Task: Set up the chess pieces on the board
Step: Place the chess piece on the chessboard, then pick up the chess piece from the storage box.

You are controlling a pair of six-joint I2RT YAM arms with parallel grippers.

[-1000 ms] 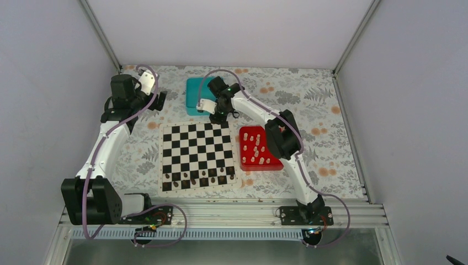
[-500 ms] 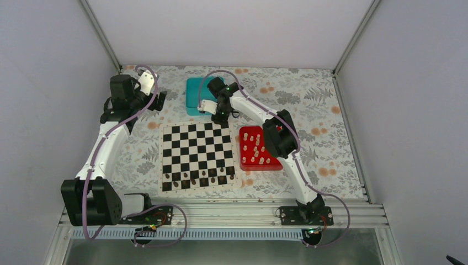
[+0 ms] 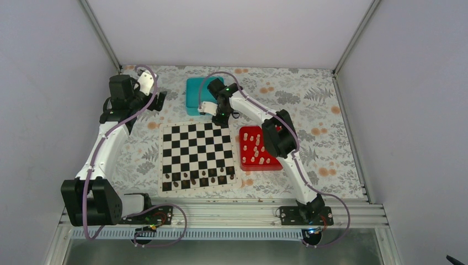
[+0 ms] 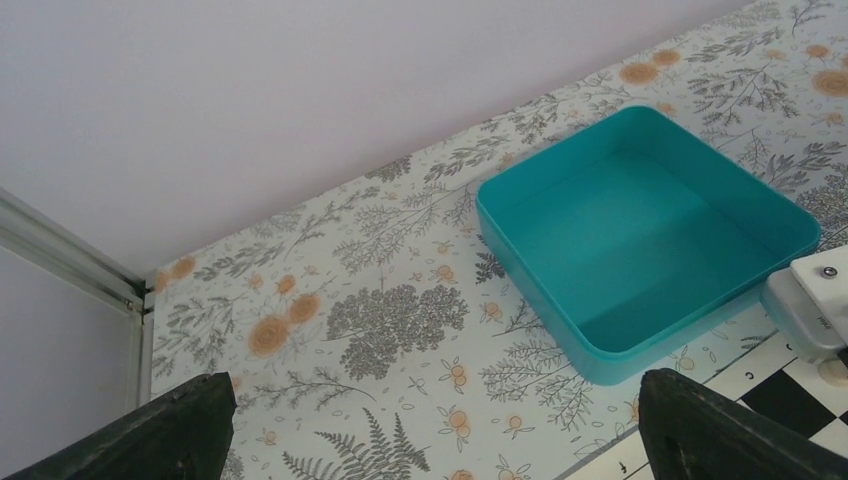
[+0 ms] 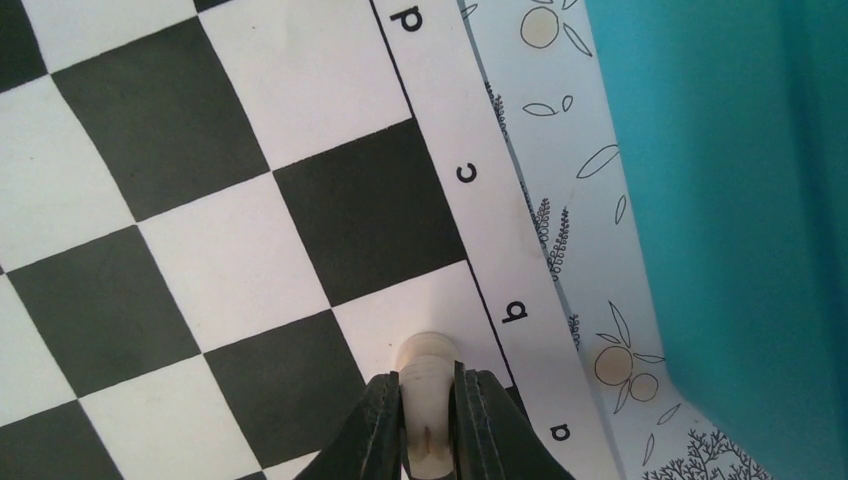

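One cream chess piece (image 5: 428, 352) was pinched between the right jaws over a white square by border letters a and b at the board's (image 3: 197, 152) far edge, near the teal box (image 4: 640, 240); other cream pieces (image 3: 256, 149) lay in the red tray (image 3: 243, 165); left jaws stood spread wide above the floral worktop (image 4: 380, 320).

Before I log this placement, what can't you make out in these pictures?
- Right wrist view: jaws cover the sides of the pale piece; its kind and whether it touches the board are unclear.
- Top view: the right arm hides that piece; the cream pieces in the red tray are too small to identify.
- Left wrist view: the frame edge crops the board.
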